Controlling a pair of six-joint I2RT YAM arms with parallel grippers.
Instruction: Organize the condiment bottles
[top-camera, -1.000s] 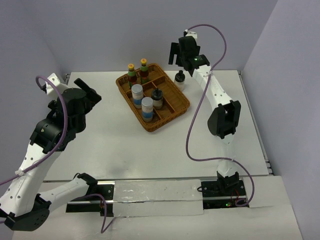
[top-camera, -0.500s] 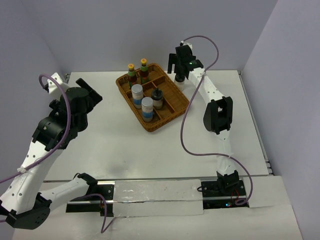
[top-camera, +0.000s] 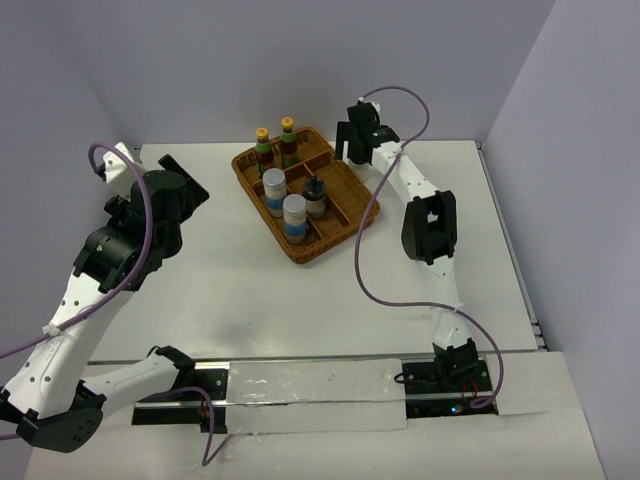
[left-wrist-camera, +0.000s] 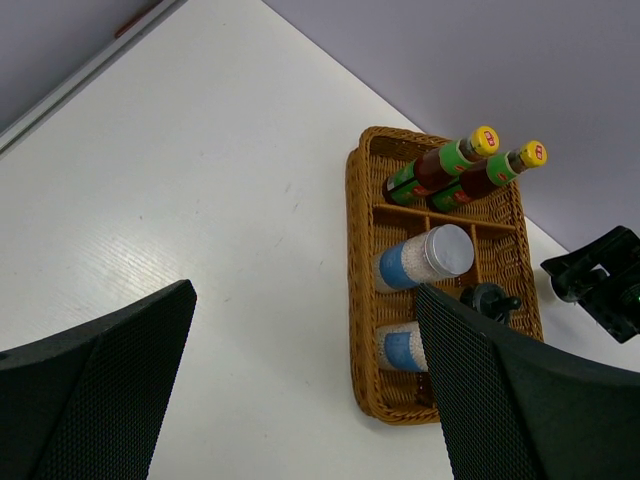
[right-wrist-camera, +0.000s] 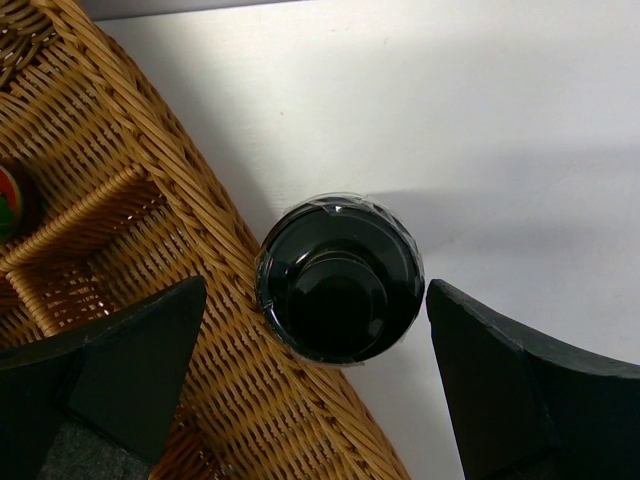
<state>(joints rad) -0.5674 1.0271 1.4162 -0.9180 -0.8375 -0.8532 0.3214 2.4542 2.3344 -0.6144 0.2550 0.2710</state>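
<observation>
Right end effector (right-wrist-camera: 316, 300): jaws apart, nothing held, directly above the squat pale bottle with a black cap (right-wrist-camera: 340, 287). The bottle stands upright on the white bench (right-wrist-camera: 480, 110), centre of the wrist view, outside the brown woven wicker basket (right-wrist-camera: 150, 150). It is hard against the basket's outer wall; I cannot tell whether they touch.

Judged step: descend and close on this bottle, then lift it into a free compartment.

Risks:
- The finger at lower left of the wrist view hangs over the wicker, not over bare bench. A straight descent could land it on the rim, shove the basket or jam.
- Little or no gap on the basket side. A finger forced in there could tip the bottle toward the right of the frame.
- Cap is glossy and round. A grip taken high on it may slip, so lower on the body looks safer.
- In the top view the basket already holds two slim yellow-capped bottles (top-camera: 275, 140), two white blue-labelled bottles with silver caps (top-camera: 274, 188) and another black-capped one (top-camera: 316, 194). A jolt to the basket could topple the tall slim pair.

Left end effector (left-wrist-camera: 310, 395): jaws apart, empty, left of the top view, well clear of the basket.
</observation>
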